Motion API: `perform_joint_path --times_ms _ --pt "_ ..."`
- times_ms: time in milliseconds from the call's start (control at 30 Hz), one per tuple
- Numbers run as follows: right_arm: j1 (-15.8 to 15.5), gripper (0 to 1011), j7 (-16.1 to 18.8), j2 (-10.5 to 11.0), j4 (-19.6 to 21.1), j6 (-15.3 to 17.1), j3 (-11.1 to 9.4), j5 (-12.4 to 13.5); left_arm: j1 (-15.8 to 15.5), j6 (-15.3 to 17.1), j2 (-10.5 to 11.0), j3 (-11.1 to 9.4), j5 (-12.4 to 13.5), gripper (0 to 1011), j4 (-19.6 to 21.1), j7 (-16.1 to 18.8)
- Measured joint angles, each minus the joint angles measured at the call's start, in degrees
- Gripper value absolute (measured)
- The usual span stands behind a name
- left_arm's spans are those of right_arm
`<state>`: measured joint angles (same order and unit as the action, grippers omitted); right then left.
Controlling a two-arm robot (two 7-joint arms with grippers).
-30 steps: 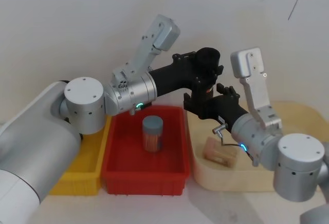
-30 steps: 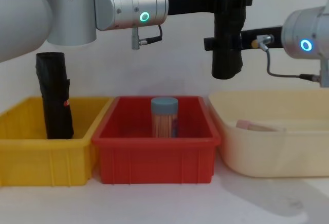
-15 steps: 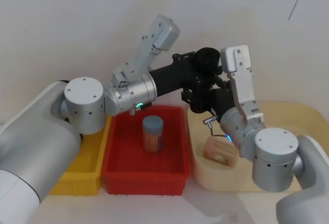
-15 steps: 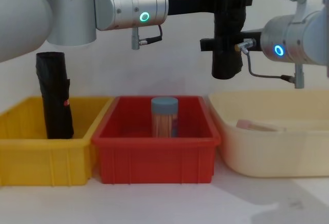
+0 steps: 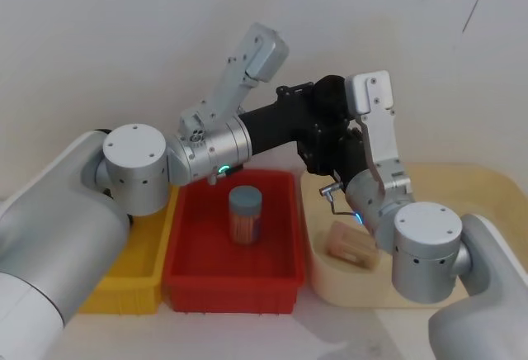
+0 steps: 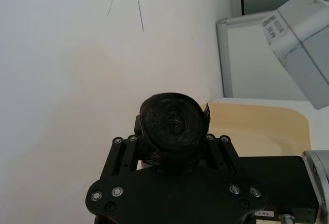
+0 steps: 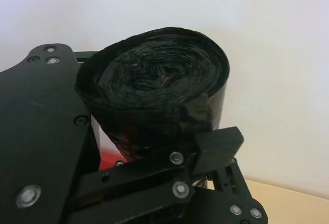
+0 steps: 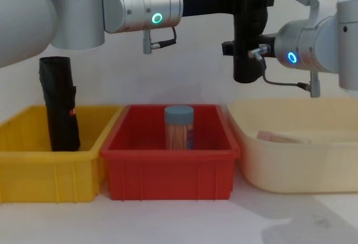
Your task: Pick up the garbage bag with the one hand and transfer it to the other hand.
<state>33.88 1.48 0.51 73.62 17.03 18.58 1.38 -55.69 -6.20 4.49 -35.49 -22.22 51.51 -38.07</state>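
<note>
The bag (image 8: 249, 37) hangs upright above the gap between the red and cream bins, pinched near its top by the left gripper (image 8: 250, 0). The right gripper (image 8: 244, 51) brackets its lower half, jaws apparently closing on it.

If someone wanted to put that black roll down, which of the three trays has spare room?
The red tray holds one jar mid-floor, with bare floor on both sides. The cream tray has a block near its left end; the rest looks free. The yellow tray holds another black roll. Crowded: above the trays, where the left gripper and right gripper meet at the garbage bag.
</note>
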Motion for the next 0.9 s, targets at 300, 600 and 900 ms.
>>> perform_joint_path --times_ms 300,600,900 --pt "0.4 538 -0.44 -0.36 -0.83 -0.47 0.02 -0.3 0.0 0.0 0.0 -0.01 -0.01 517 0.0 0.03" --pt "0.61 537 -0.69 -0.55 -1.35 -0.7 0.02 -0.45 0.0 0.0 -0.01 -0.01 -0.02 597 0.0 -0.04" --pt "0.67 536 -0.75 -0.62 -1.46 -0.77 -0.06 -0.51 0.0 0.0 0.0 -0.01 -0.02 833 0.0 -0.07"
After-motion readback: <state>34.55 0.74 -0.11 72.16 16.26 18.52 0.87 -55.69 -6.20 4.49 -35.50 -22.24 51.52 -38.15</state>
